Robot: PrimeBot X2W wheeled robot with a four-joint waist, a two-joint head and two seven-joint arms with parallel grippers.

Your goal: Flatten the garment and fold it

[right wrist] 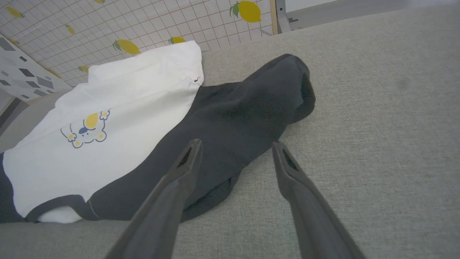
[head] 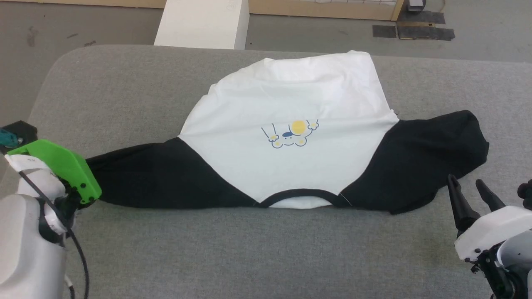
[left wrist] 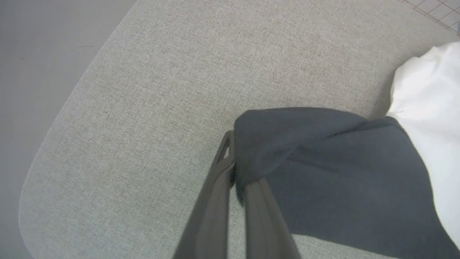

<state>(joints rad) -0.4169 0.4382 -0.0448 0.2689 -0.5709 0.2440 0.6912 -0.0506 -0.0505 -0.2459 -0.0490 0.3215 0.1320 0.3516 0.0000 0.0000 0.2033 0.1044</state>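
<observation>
Mid-frame on the grey fabric table [head: 124, 83], the white black-sleeved T-shirt [head: 291, 166] lies nearly flat, apparently unfolded; left tool [left wrist: 233, 169] pinches its sleeve, right tool [right wrist: 235, 151] spread.

**T-shirt front up, spread out, unfolded**

Garment [head: 286, 166] lies front up mid-bench [head: 266, 249], collar toward the near edge, hem reaching the far edge. White body lightly wrinkled, blue-yellow print [head: 291, 133] on chest, black neck trim [head: 297, 193]. Black left sleeve [head: 166, 174] stretched toward left edge, tip pinched in left gripper [left wrist: 235, 169]. Black right sleeve [head: 424, 158] rumpled, toward right edge.
</observation>
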